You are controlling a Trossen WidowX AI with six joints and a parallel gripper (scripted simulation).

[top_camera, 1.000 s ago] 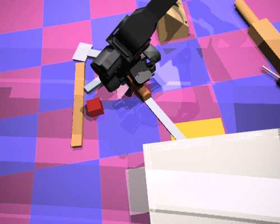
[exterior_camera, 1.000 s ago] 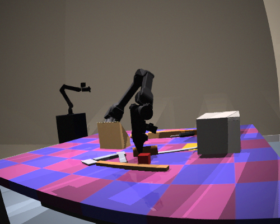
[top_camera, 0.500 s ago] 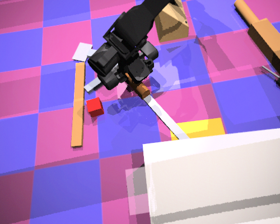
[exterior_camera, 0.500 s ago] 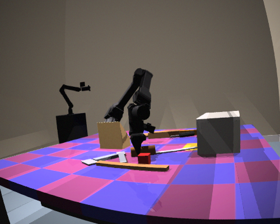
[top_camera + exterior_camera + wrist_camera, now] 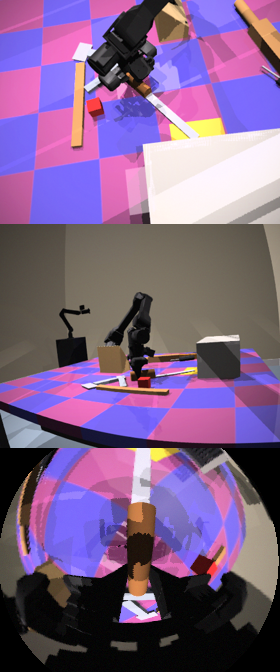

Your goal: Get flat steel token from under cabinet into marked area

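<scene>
My gripper is shut on the brown round handle of a long flat-bladed tool, held low over the table. Its pale blade points toward the white-grey cabinet. The blade's tip is over the yellow marked area, just short of the cabinet's edge as seen from above. Part of the marked area is hidden behind the cabinet top in the top view. The steel token and vent slots are not visible.
A red cube and an orange strip lie near the gripper. A pale angled piece lies behind them. A tan block, a large orange wooden piece and a thin rod are farther off.
</scene>
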